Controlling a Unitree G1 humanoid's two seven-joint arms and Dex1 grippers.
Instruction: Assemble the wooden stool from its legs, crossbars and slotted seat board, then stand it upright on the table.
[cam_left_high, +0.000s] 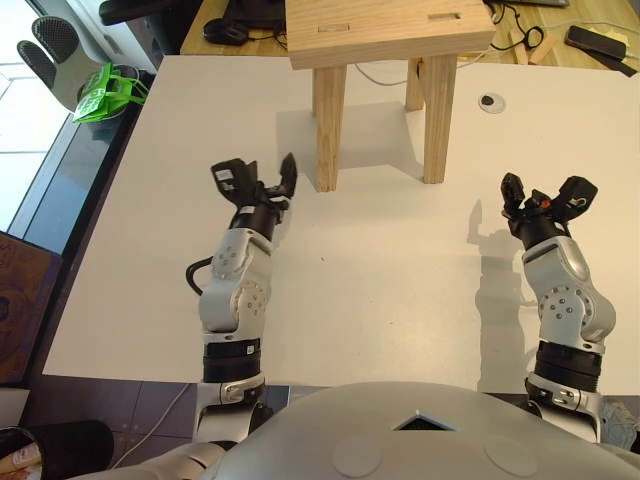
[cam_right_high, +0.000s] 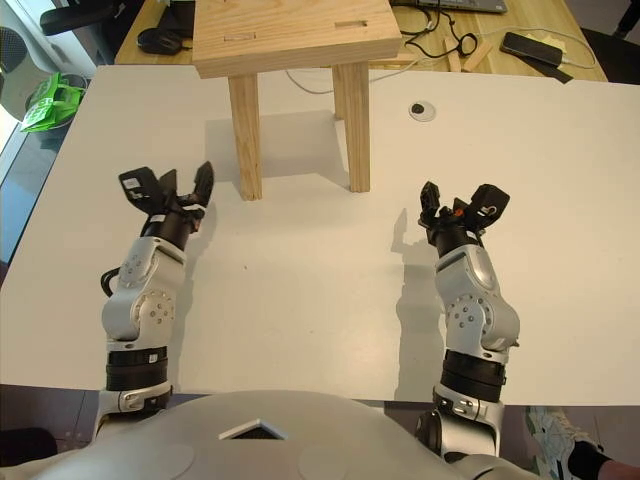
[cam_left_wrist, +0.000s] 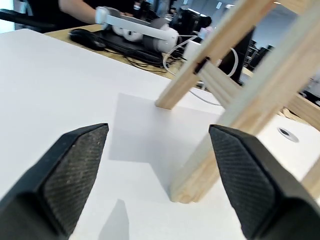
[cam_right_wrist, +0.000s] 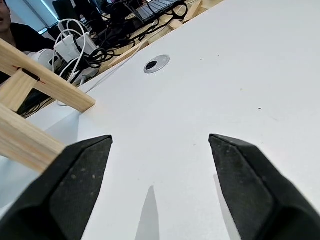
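The stool (cam_left_high: 385, 40) is standing upright on the table (cam_left_high: 380, 290). I am holding my left jaws apart and empty near its leg (cam_left_high: 329, 130), and my right jaws apart, farther off. I should be withdrawing straight back to avoid bumping it.

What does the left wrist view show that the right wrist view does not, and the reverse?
Left wrist view: a black mouse and a white headset on the far desk. Right wrist view: a laptop among cables. Both: the stool standing on the white table, the round grommet, and open jaws, on the left gripper and the right gripper.
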